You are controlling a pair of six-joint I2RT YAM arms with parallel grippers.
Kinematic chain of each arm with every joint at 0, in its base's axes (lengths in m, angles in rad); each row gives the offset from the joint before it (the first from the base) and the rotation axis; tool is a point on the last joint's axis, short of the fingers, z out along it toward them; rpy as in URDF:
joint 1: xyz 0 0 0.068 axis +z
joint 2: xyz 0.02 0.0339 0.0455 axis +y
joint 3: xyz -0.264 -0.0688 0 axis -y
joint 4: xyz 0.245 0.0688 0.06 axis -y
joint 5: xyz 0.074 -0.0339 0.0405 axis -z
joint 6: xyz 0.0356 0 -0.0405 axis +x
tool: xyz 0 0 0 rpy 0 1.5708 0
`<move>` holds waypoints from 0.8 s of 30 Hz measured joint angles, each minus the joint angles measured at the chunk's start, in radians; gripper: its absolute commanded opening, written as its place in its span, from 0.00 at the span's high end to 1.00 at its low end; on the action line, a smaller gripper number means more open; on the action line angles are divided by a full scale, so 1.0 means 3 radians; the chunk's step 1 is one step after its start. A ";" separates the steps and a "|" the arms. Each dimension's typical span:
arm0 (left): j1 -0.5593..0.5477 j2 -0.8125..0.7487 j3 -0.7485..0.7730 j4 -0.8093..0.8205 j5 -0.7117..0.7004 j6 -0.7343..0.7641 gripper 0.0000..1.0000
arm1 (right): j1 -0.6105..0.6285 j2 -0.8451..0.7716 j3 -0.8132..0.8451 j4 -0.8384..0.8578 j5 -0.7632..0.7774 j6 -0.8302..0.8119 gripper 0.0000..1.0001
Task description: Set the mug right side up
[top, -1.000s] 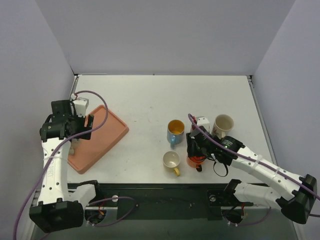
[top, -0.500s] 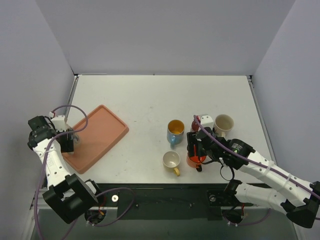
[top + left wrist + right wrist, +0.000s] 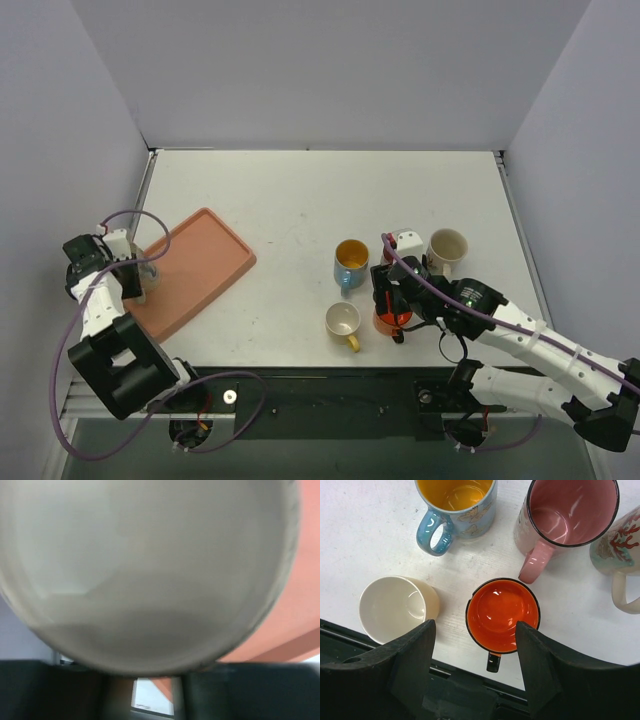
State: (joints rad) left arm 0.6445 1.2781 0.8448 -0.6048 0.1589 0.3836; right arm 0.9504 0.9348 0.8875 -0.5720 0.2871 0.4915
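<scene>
Left arm is folded tight at the table's left edge, left gripper (image 3: 137, 277) clamped on the pale grey ceramic mug (image 3: 150, 570) over the salmon plastic tray's (image 3: 205, 255) near corner. Right gripper (image 3: 474, 635) hangs spread wide, empty, above an orange-lined mug (image 3: 502, 614).

Place: a robot test lab.
Walls: plain grey boards (image 3: 330, 70) close in the white table (image 3: 300, 190) beyond the arms.
Robots: two white arms (image 3: 530, 332) with purple cables (image 3: 131, 212), bolted on.
</scene>
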 measured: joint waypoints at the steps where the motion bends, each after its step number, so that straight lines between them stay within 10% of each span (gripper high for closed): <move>1: 0.0000 0.0004 -0.0050 0.0080 0.0008 -0.0029 0.90 | 0.0003 0.0000 0.0001 -0.0001 0.0008 0.0000 0.40; 11: 0.0019 -0.0037 -0.0123 0.0165 0.0369 -0.0146 1.00 | 0.0165 -0.0057 0.0015 -0.0006 0.0175 0.0003 0.40; 24: -0.0028 -0.0607 0.0594 -0.0603 0.2064 -0.0881 1.00 | 0.0547 -0.0034 0.0210 0.0515 0.0453 -0.0034 0.37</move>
State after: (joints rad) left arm 0.6361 1.0962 1.0229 -0.7856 0.7780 0.1192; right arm 1.1145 0.9245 0.9504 -0.4175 0.4229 0.4812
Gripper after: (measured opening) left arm 0.312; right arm 0.617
